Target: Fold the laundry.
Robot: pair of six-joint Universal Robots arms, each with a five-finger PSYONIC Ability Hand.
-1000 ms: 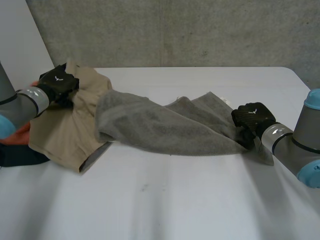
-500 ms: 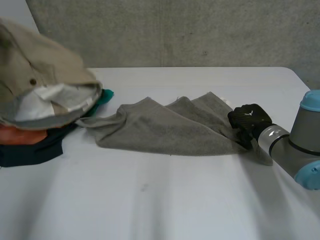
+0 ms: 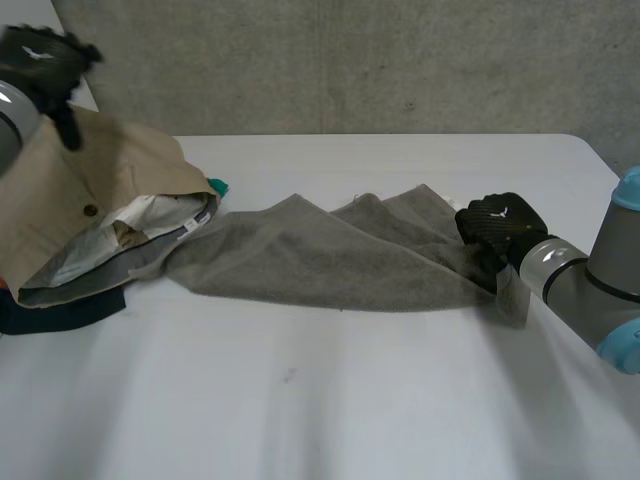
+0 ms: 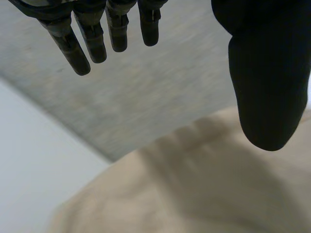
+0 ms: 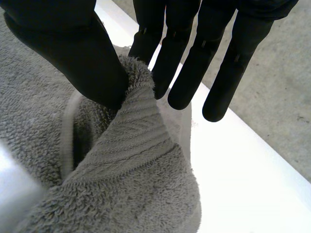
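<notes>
1. Grey towel (image 3: 320,255) lies stretched across the middle of the white table (image 3: 350,400) in the head view. It is rumpled into long folds. Its left end touches the beige garment (image 3: 110,180), and its right end is at the right hand (image 3: 497,228).
2. At the right-centre of the frame, the right hand is clamped on the towel's right end. In the right wrist view the thumb presses a ridge of the hemmed edge against the nearest finger. The other fingers (image 5: 184,63) reach straight past it, over the table's edge.
3. The left hand (image 3: 40,62) is held high in the upper left corner of the head view, above the beige garment. In its own wrist view the fingers (image 4: 92,43) are straight and well apart from the thumb, with nothing between them. Beige cloth lies beyond the palm, clear of the fingertips.
4. The beige garment is heaped at the left of the frame, with pale lining and a dark button showing. I cannot tell whether it lies over or under the towel's end.
5. A dark blue cloth (image 3: 60,312) sticks out under the garment at the lower left. A teal scrap (image 3: 217,187) peeks out at the garment's right side, near the towel.
6. A concrete wall (image 3: 400,60) runs behind the table.
</notes>
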